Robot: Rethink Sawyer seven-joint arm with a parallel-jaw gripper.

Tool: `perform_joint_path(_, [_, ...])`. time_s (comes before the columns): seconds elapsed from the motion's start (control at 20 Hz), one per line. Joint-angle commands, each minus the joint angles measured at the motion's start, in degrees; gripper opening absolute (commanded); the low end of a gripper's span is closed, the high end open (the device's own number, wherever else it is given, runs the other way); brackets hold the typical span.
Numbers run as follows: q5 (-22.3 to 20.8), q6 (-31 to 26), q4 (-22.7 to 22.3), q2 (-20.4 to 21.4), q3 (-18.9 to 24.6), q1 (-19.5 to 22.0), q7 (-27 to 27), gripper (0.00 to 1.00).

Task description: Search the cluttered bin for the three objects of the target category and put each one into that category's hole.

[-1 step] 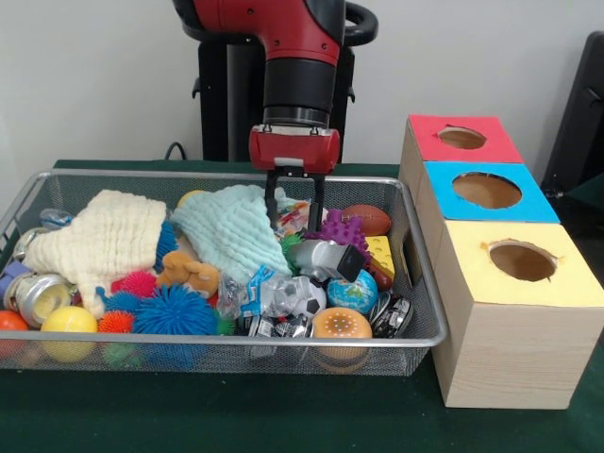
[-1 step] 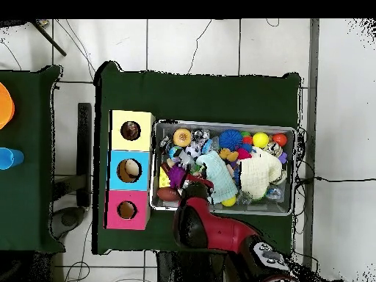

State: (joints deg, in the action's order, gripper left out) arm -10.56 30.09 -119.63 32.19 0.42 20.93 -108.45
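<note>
The wire mesh bin fills the middle of the green table, its long axis running across the front view, and the gripper hangs over its far middle part. To one side of the jaws, outside the bin, stands the wooden box row: 3 holes in tops coloured red, blue and yellow, lined up from far to near; the overhead view shows something round inside the blue hole.

The jaws stand apart, the 2 black fingers pointing down at a slant with nothing seen between them; their tips dip to the edge of the pale green cloth, which spreads away from them on the side opposite the boxes. Beyond that lies the cream cloth, draped over other clutter.

Just below the jaws sit a purple spiky toy and a grey block-like object. A small brown football lies beside them toward the boxes, long axis crosswise. Nearer the camera are a blue spiky ball, a globe ball, an orange burger-like toy, a soccer-pattern ball, a yellow ball and a tin can.
</note>
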Motion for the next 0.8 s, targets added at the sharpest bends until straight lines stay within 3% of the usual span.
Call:
perform_joint_path(0.05, [2.12, -3.25, 0.12, -0.52, 0.07, -0.28, -9.95, 1.00])
perform_joint_path(0.8, [3.14, -4.10, 0.45, -1.28, -4.25, -4.56, -8.02, 1.00])
